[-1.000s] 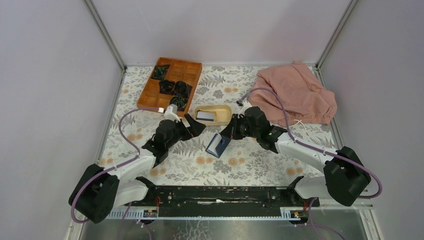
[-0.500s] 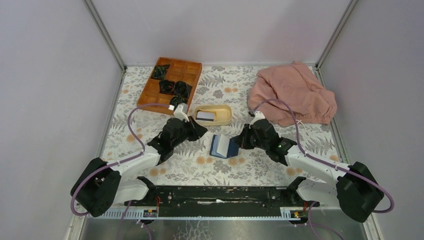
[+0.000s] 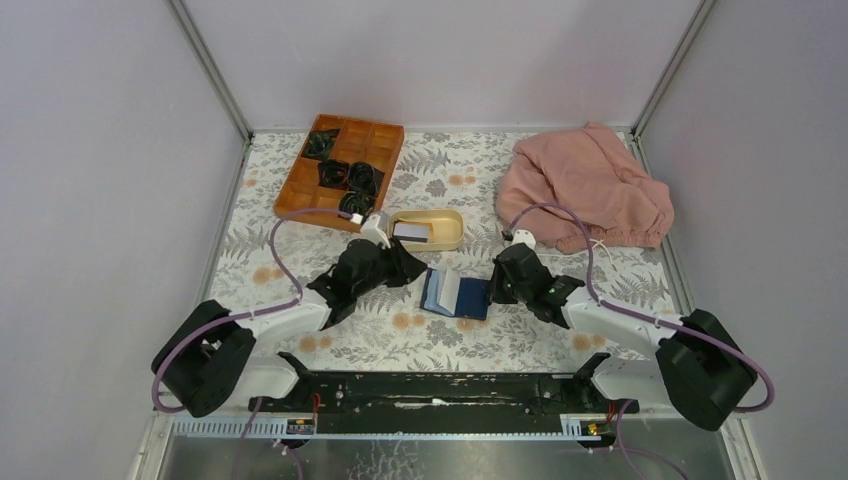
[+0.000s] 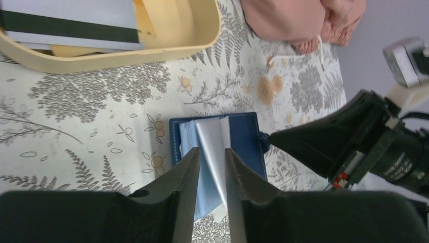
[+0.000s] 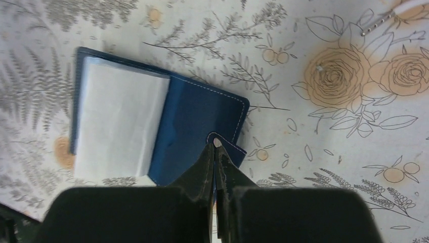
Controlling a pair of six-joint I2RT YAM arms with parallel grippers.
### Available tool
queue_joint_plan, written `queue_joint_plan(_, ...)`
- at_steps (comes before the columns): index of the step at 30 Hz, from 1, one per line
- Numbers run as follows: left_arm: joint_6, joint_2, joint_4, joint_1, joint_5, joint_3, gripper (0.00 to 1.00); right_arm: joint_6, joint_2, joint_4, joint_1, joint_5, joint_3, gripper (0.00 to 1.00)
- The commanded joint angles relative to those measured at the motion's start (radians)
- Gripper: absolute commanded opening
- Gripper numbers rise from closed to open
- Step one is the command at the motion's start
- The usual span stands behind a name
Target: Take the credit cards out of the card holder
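The navy card holder [image 3: 474,301] lies open on the table's middle, with a pale grey-white leaf standing up from its light blue inside. My right gripper [image 3: 492,288] is shut on the holder's snap tab [image 5: 216,142] at its right edge. My left gripper [image 4: 212,150] reaches in from the left, jaws a narrow gap apart. The pale leaf is still beyond them, and no finger visibly presses it. A card [image 4: 71,23], grey with a black stripe, lies in the beige dish [image 3: 447,240].
A brown compartment tray [image 3: 340,170] with black items stands at the back left. A pink cloth [image 3: 585,190] is heaped at the back right. The beige dish [image 4: 167,48] sits just behind the holder. Walls close off three sides.
The right gripper has lowered the card holder from a raised tilt to lying open on the table. The left gripper has moved right from the dish to the holder, its jaws narrowed.
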Motion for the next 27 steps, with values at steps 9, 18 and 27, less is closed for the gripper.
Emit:
queue_joint_plan(9,-0.008,0.124,0.117,-0.098,0.019,0.065,0.12,0.003,0.081,0.035,-0.007,0.071,0.012,0.0)
queue_joint_plan(18,-0.011,0.286,0.07,-0.145,0.027,0.118,0.0,0.009,0.085,0.04,-0.007,0.071,0.004,0.0)
queue_joint_plan(27,-0.029,0.329,0.104,-0.19,0.014,0.108,0.0,0.006,0.082,0.039,-0.007,0.073,0.003,0.46)
